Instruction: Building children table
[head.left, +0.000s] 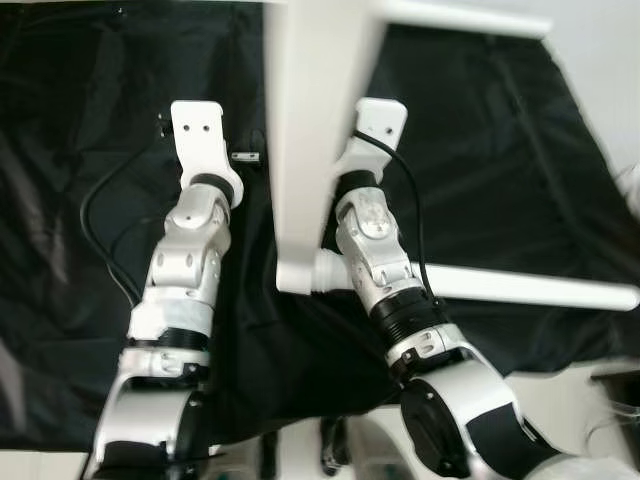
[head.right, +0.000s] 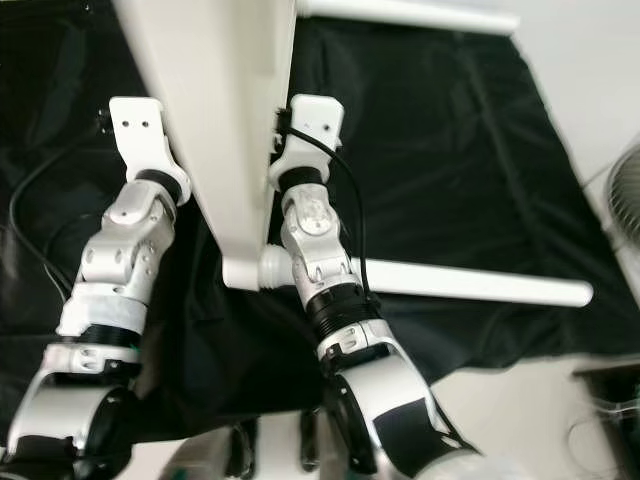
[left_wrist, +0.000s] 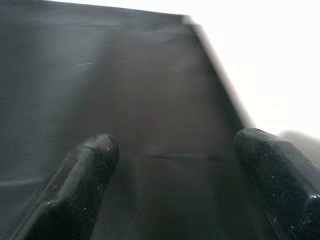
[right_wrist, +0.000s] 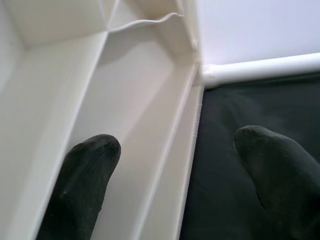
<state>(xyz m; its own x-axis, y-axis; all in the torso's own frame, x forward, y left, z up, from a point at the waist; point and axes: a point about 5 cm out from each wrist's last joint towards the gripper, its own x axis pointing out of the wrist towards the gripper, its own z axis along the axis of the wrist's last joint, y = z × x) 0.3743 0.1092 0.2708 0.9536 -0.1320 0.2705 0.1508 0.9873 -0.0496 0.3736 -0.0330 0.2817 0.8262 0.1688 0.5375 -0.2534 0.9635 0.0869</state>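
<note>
Here the right gripper (right_wrist: 175, 175), fingers spread, straddles the tabletop (right_wrist: 100, 100) rim — stiff, light plastic, probably best gripped there; left gripper (left_wrist: 175, 185) spread — idle.

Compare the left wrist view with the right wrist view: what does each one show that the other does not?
Left wrist view alone: the black cloth's far corner, with a bright background past its edge. Right wrist view alone: the top's white ribbed underside, with one finger of the right gripper over it, and a white leg socketed at its corner. Both share two black fingers spread apart, jaws open, holding nothing; the left gripper shows the same. The black cloth appears beside the right gripper.
</note>
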